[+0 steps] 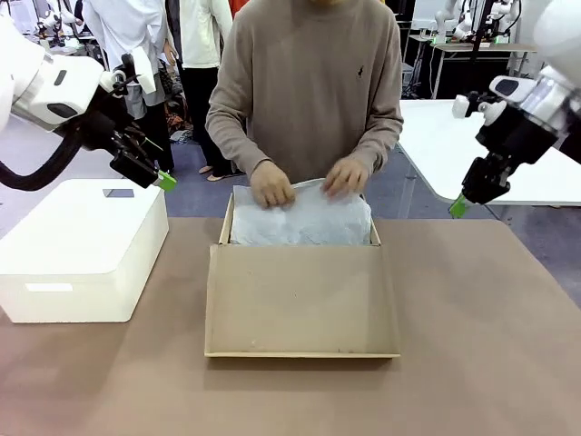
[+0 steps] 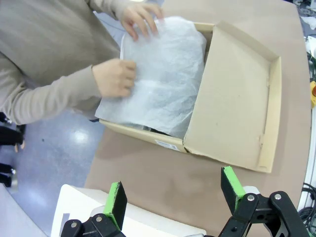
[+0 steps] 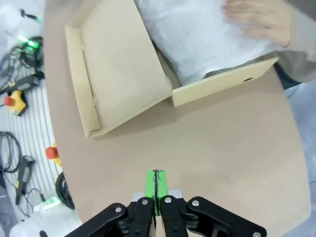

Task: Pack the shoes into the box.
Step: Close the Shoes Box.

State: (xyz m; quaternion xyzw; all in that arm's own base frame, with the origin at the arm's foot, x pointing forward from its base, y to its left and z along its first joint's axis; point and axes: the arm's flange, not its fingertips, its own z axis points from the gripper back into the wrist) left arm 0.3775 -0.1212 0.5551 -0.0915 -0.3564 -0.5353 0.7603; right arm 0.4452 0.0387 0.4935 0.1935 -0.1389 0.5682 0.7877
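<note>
From the front, the box (image 1: 225,227) sits on the table (image 1: 472,345) mid-way between the arms. Its long axis runs left to right, and its lid (image 1: 300,300) lies folded flat toward your robot's side. White tissue paper (image 1: 304,222) fills the tray on the far half. The person presses it down with both hands. The left gripper (image 1: 166,180) hangs in the air left of the box, above a white box (image 1: 82,245) that stands just beside it. The right gripper (image 1: 458,207) hangs to the right of the box, well apart from it.

In the left wrist view, the left gripper (image 2: 174,192) has its fingers spread wide with nothing between them. The box (image 2: 237,98) lies beyond them, lid inside up. Both hands (image 2: 116,76) rest on the tissue paper (image 2: 163,74). A dark sliver (image 2: 150,130) shows under the paper's near edge. You cannot tell whether it belongs to the shoes or which way they point.

In the right wrist view, the right gripper (image 3: 157,185) has its pads pressed together, empty, over bare table short of the box (image 3: 118,64).
</note>
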